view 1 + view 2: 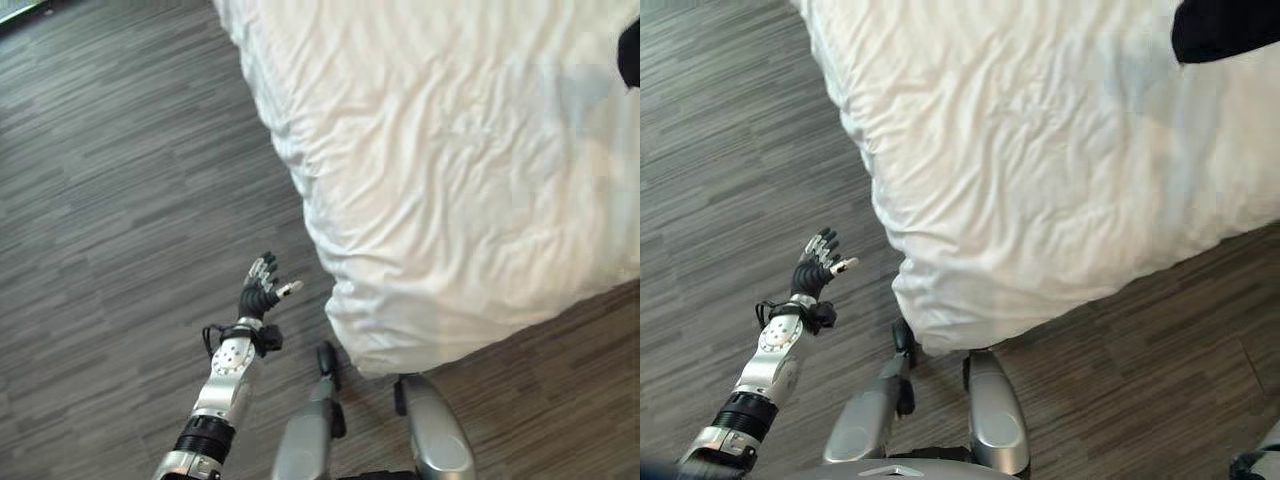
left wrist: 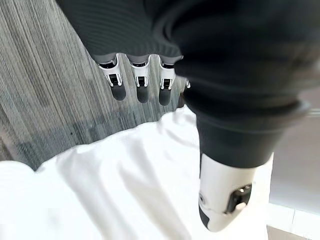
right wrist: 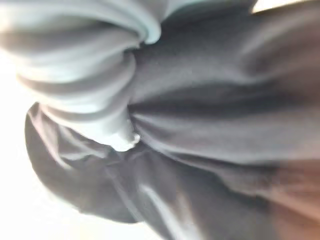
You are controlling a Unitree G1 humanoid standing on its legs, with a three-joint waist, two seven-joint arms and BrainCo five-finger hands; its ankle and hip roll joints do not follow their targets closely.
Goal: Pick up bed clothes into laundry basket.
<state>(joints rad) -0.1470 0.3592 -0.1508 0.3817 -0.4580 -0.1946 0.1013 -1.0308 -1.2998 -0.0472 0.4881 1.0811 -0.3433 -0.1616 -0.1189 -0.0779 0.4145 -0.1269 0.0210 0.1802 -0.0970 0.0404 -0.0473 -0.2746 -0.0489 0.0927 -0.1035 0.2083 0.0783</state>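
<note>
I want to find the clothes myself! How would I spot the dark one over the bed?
Start at the big bed under its wrinkled white sheet. Follow the sheet to the top right corner of the head views. There the dark garment hangs from the right robot hand, the one black patch against all that white.

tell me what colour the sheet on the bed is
White, wrinkled all over; the sheet shows best in the left eye view.

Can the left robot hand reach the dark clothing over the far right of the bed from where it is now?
Probably not. The left robot hand hangs open over the floor beside the corner of the bed. The dark clothing hangs from the right robot hand, across the whole white sheet, at its far right edge. Nothing blocks the way; it just looks too far.
</note>
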